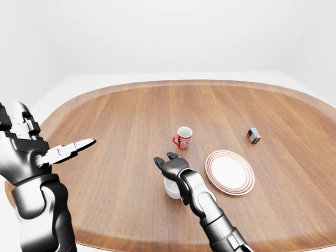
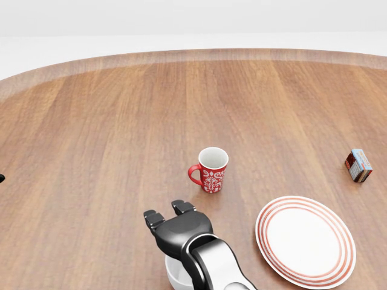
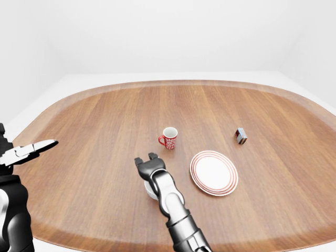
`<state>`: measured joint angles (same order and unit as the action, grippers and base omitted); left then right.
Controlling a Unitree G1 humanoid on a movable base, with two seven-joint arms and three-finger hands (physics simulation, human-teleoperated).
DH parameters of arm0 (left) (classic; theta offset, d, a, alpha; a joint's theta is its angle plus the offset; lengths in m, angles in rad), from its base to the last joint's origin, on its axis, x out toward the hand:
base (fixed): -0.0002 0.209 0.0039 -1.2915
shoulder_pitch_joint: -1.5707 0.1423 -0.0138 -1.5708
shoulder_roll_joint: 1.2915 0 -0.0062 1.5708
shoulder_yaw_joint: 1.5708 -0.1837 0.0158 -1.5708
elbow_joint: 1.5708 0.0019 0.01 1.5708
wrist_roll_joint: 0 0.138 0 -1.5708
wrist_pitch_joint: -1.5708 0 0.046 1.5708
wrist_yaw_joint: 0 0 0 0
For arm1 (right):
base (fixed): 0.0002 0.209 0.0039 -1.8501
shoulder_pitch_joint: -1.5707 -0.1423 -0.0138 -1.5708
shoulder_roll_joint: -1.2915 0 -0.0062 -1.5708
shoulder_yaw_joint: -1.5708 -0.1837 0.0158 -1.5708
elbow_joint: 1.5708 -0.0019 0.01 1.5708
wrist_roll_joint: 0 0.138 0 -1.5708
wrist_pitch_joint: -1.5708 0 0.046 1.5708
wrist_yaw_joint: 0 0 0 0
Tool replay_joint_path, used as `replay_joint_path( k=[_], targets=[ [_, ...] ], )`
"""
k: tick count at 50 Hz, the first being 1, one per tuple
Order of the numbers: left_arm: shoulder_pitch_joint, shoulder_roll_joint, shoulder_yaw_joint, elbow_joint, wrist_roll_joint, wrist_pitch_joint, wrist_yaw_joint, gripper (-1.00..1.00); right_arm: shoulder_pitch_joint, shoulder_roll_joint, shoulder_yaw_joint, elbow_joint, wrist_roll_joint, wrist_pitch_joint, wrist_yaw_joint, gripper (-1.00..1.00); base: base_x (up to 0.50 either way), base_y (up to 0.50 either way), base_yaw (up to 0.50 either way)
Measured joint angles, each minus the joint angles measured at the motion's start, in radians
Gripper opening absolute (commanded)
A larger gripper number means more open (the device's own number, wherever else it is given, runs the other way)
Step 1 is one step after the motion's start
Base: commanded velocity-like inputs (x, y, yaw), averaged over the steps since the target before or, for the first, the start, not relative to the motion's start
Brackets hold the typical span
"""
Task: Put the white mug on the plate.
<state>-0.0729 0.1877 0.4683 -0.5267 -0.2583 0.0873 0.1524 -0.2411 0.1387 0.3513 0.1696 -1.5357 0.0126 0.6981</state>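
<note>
The white mug (image 2: pixel 175 275) stands at the bottom edge of the head view, mostly hidden under my right hand (image 2: pixel 166 212). That hand hovers over the mug's rim, open, with its fingers stretched toward the top left and closed round nothing. The plate (image 2: pixel 305 241), white with red rings, lies bare to the right of the mug. In the left-eye view my left hand (image 1: pixel 50 152) is raised at the far left, open, its fingers spread and well clear of the mug and the plate.
A red patterned mug (image 2: pixel 210 170) stands upright just above my right hand, handle to the left. A small box (image 2: pixel 358 165) lies near the right edge. The round wooden table (image 2: pixel 91 151) spreads wide on all sides.
</note>
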Motion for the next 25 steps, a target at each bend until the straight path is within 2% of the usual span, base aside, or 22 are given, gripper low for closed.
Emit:
replay_joint_path(
  k=[25],
  targets=[
    [0.003, -0.003, -0.004, 0.005, 0.003, 0.000, -0.002, 1.00, -0.040, 0.004, -0.016, 0.086, 0.011, 0.009, 0.000, 1.00, 0.00, 0.00, 0.00]
  ],
)
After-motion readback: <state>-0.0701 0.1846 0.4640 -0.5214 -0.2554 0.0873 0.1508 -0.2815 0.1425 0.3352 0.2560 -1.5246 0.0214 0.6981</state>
